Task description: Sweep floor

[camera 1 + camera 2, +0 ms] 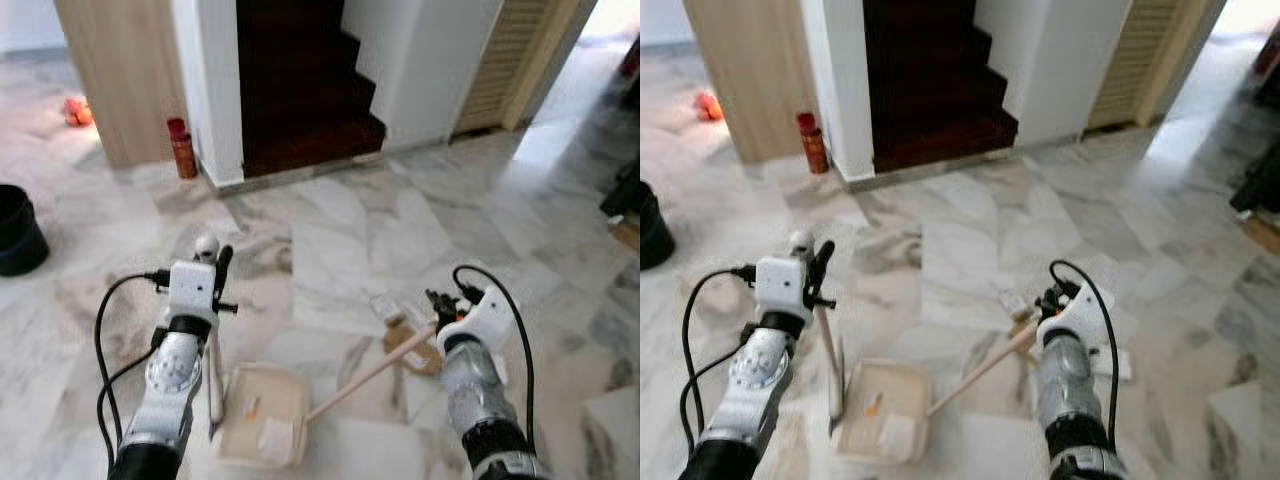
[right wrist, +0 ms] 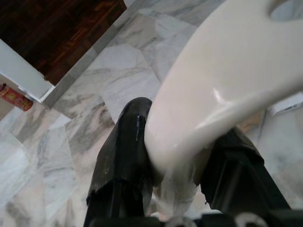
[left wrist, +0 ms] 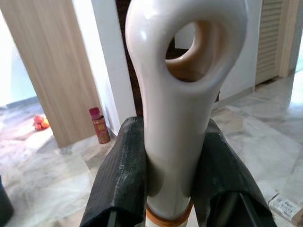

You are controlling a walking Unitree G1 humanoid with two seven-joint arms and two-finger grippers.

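A cream dustpan (image 1: pixel 262 415) lies on the marble floor between my arms, with a few scraps of litter inside. A broom's upright handle (image 1: pixel 214 375) ends in a white looped top (image 3: pixel 189 52), and my left gripper (image 1: pixel 213 265) is shut on it just below the loop. My right gripper (image 1: pixel 440 308) is shut on the cream top of the dustpan's handle. The dustpan's wooden stick (image 1: pixel 365 375) slants down to the pan's right edge. A small white packet (image 1: pixel 383 305) and brown cardboard scraps (image 1: pixel 412 350) lie on the floor beside the stick.
A black bin (image 1: pixel 15 232) stands at the far left. A red canister (image 1: pixel 182 148) leans by the white wall corner next to dark wooden stairs (image 1: pixel 300 100). An orange object (image 1: pixel 77 110) lies at the back left, and a dark object (image 1: pixel 625 190) is at the right edge.
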